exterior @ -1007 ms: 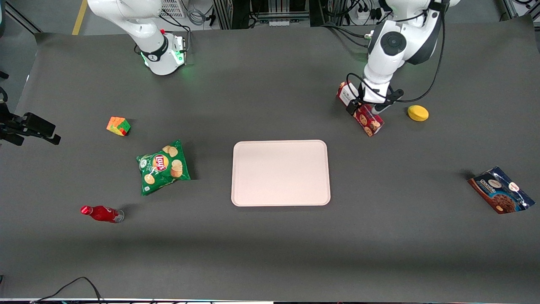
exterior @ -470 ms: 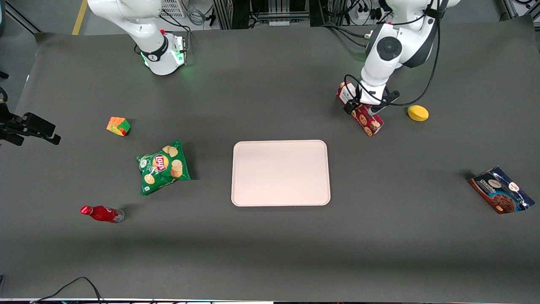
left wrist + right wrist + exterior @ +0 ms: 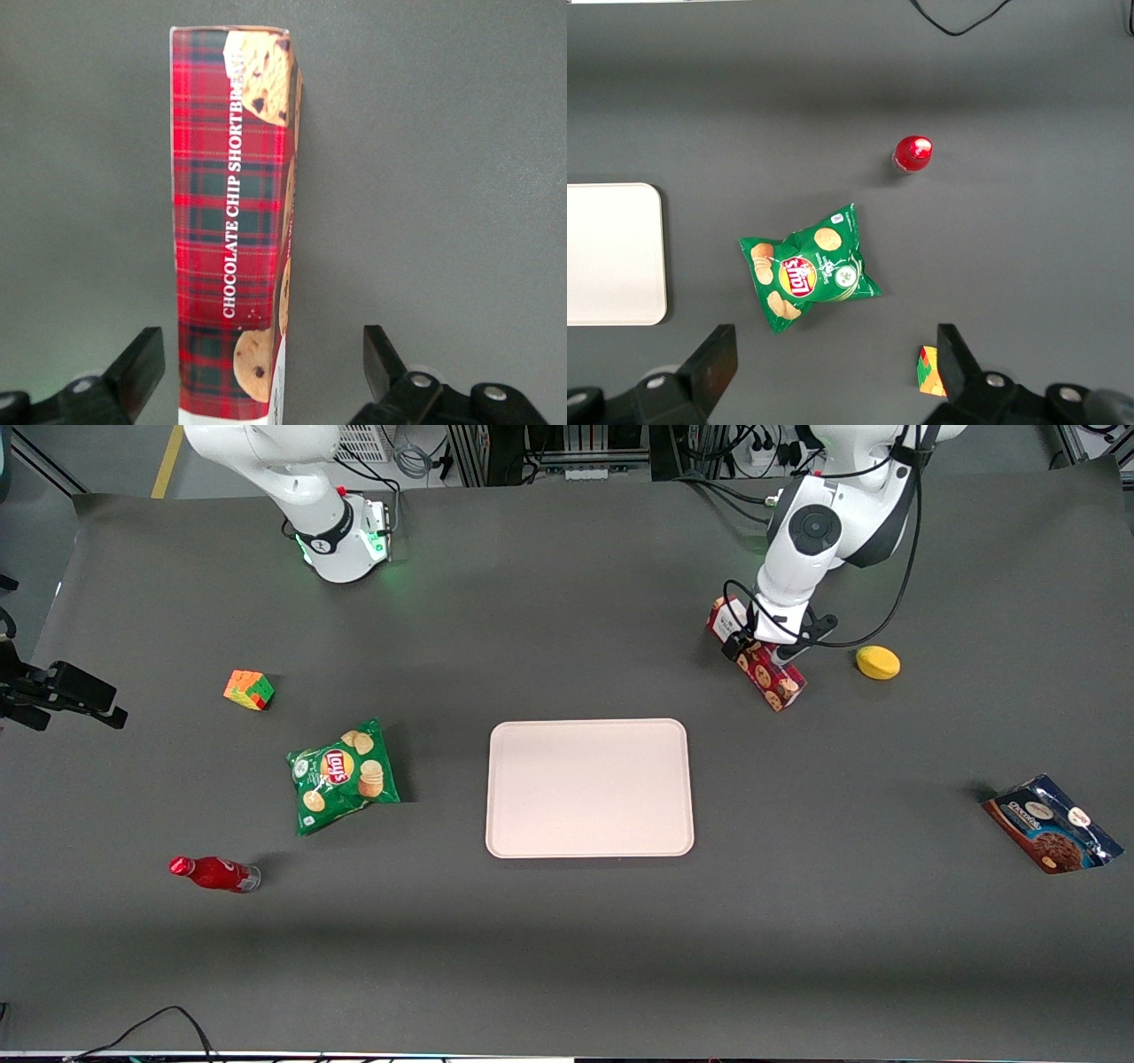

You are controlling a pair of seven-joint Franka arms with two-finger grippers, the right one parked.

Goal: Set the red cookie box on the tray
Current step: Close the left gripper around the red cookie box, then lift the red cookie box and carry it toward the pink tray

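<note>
Dark-grey matting covers the whole tabletop [image 3: 567, 957], and its edge nearest the front camera carries only a black cable at the parked arm's corner. Farther in, a red bottle [image 3: 213, 873] stands upright toward the parked arm's end, and a blue cardboard cookie box rests close to the working arm's end. Mid-table sits the large flat pale pinkish-white rectangular tray [image 3: 589, 787], its surface bare, with a green crinkled chip bag [image 3: 342, 776] beside it toward the parked arm's end. A small multicoloured puzzle cube [image 3: 249, 689] rests farther from the camera than the chip bag. Farther still, toward the working arm's end, the long narrow dark-red plaid cardboard cookie box [image 3: 758, 658] lies on the mat at a slant, well apart from the tray, and a yellow rounded object [image 3: 877, 662] sits just beside it. The left gripper [image 3: 764, 651] hangs low over the box. In the left wrist view its black fingers [image 3: 133, 372] stand wide apart, one on either side of the box [image 3: 232, 230], with grey mat showing between each finger and the cardboard, so nothing is grasped.
</note>
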